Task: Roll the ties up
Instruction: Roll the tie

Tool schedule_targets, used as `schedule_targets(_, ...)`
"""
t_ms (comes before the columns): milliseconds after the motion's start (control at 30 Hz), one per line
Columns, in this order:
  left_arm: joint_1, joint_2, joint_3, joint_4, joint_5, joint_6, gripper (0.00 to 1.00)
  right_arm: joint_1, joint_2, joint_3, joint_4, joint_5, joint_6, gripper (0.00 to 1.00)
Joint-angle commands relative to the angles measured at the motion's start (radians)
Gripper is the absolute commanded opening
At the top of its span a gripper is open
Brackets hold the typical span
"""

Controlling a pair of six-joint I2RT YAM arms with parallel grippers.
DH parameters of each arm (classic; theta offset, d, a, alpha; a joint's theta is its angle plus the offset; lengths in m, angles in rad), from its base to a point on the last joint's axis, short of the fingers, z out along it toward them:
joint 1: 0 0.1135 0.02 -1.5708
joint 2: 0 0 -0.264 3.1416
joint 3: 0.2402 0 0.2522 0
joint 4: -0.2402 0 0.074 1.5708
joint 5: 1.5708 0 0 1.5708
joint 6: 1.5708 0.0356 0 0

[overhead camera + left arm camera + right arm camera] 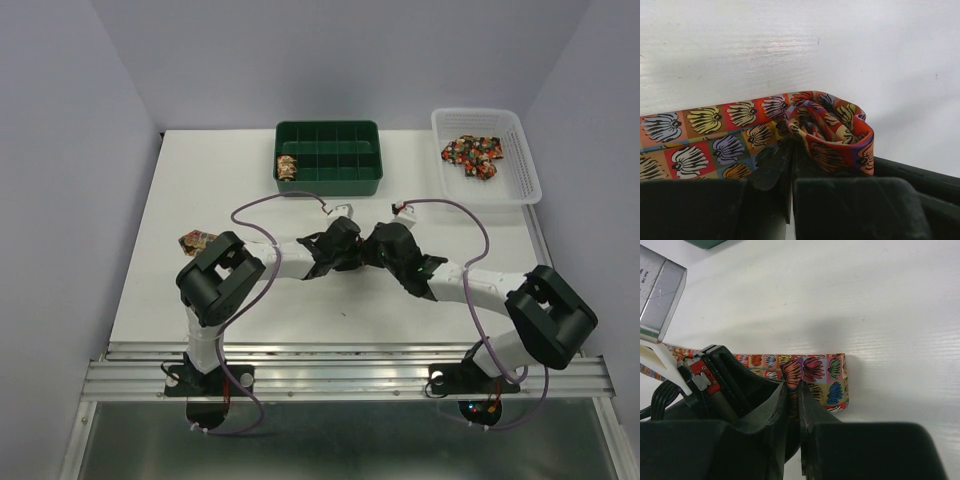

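Observation:
A tie with a patchwork print of red, orange and gold lies flat on the white table. In the left wrist view its strip runs in from the left and ends in a loose roll. My left gripper is shut on the tie at the roll's near edge. In the right wrist view my right gripper is shut on a raised fold of the tie. In the top view both grippers, left and right, meet at the table's middle and hide the roll. Only the tie's far end shows at the left.
A green divided bin stands at the back centre with one rolled tie in its left compartment. A white basket at the back right holds loose ties. The left wrist camera's grey box is close to the right gripper.

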Motion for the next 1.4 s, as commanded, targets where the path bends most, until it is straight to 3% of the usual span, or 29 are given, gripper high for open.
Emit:
schedule_targets(0, 0.018, -0.028, -0.034, 0.087, 0.052, -0.013, 0.09, 0.041, 0.033, 0.069, -0.005, 0.059, 0.039, 0.01)
schedule_targets(267, 0.032, -0.060, -0.075, 0.101, 0.045, -0.014, 0.09, 0.108, 0.165, 0.161, -0.077, 0.169, 0.035, 0.01)
schedule_targets(567, 0.032, -0.106, -0.110, 0.086, 0.036, -0.023, 0.07, 0.145, 0.274, 0.215, -0.104, 0.177, 0.055, 0.01)
schedule_targets(1000, 0.038, -0.253, -0.189, 0.008, -0.065, -0.042, 0.06, 0.150, 0.236, 0.184, -0.132, 0.203, 0.041, 0.01)
schedule_targets(1367, 0.129, -0.390, -0.307, -0.049, -0.159, -0.083, 0.06, 0.151, 0.260, 0.206, -0.110, 0.182, 0.021, 0.01)
